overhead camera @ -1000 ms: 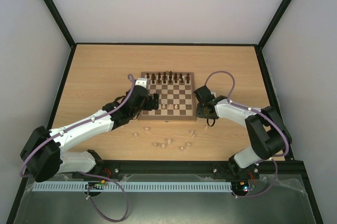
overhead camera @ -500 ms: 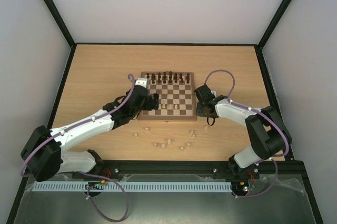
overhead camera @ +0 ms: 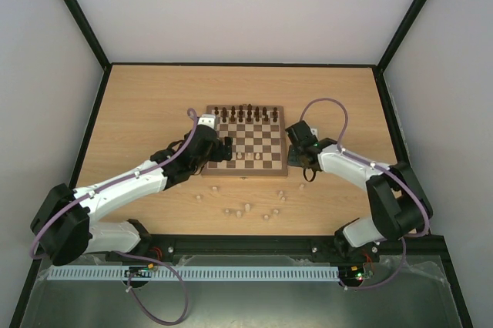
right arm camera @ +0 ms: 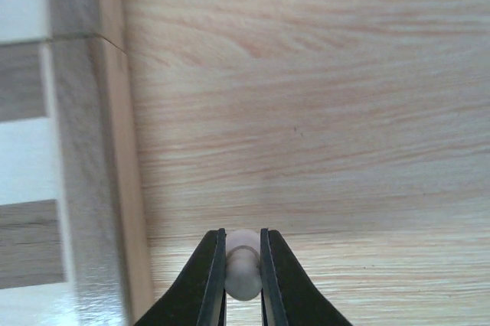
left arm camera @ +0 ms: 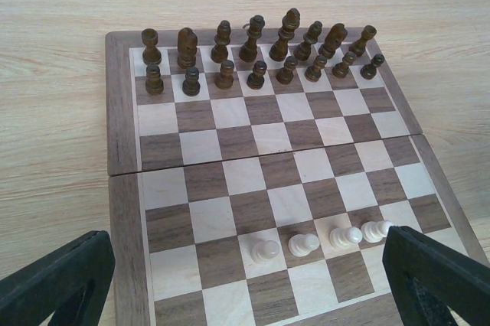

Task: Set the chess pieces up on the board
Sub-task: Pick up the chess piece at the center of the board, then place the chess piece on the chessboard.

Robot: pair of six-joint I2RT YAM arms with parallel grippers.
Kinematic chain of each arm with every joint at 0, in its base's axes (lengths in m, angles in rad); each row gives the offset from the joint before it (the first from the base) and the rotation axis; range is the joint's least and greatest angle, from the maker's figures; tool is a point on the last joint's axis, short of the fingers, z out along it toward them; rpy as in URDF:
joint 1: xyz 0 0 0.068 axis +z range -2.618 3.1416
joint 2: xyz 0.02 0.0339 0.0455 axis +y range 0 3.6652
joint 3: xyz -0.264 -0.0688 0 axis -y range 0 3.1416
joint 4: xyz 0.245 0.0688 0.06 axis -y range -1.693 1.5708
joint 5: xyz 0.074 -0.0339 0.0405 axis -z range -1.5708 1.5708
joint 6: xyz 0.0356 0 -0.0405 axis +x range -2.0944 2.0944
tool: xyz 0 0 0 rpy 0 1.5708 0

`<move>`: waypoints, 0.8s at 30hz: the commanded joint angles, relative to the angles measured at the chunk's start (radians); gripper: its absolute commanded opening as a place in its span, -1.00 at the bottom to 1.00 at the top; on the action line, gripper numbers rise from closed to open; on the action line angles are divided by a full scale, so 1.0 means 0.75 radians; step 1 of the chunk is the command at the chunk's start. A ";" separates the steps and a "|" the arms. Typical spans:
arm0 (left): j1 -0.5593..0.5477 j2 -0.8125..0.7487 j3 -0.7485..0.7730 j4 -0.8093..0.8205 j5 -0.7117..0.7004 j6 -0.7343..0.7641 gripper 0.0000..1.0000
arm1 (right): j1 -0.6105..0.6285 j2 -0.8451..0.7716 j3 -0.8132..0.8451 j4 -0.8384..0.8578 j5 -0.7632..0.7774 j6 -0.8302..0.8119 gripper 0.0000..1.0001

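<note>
Our right claw (right arm camera: 243,238) pinches a pale piece (right arm camera: 243,278) just off the board (right arm camera: 86,150) toward the desk's (right arm camera: 321,112) right edge, so we should carry it in upright and centre it, left claw (left arm camera: 245,265) gaping empty

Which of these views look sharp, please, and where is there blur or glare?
Top external: even light, sharp, but loose pale pieces tiny. Left wrist: board crisp, fingers dark, detail lost. Right wrist: board edge blurred and washed out, held piece sharper.
</note>
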 commanded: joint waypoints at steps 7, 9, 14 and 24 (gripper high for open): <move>0.016 0.016 -0.013 0.013 -0.030 -0.004 0.98 | 0.063 -0.091 0.180 -0.141 -0.038 -0.077 -0.91; 0.018 0.017 -0.014 0.013 -0.034 -0.003 0.98 | 0.094 -0.067 0.211 -0.140 -0.054 -0.084 -0.91; 0.023 0.025 -0.013 0.012 -0.039 -0.004 0.98 | 0.178 0.027 0.297 -0.145 -0.064 -0.099 -0.90; 0.027 0.028 -0.016 0.015 -0.037 -0.004 0.98 | 0.260 0.205 0.409 -0.155 -0.102 -0.110 -0.90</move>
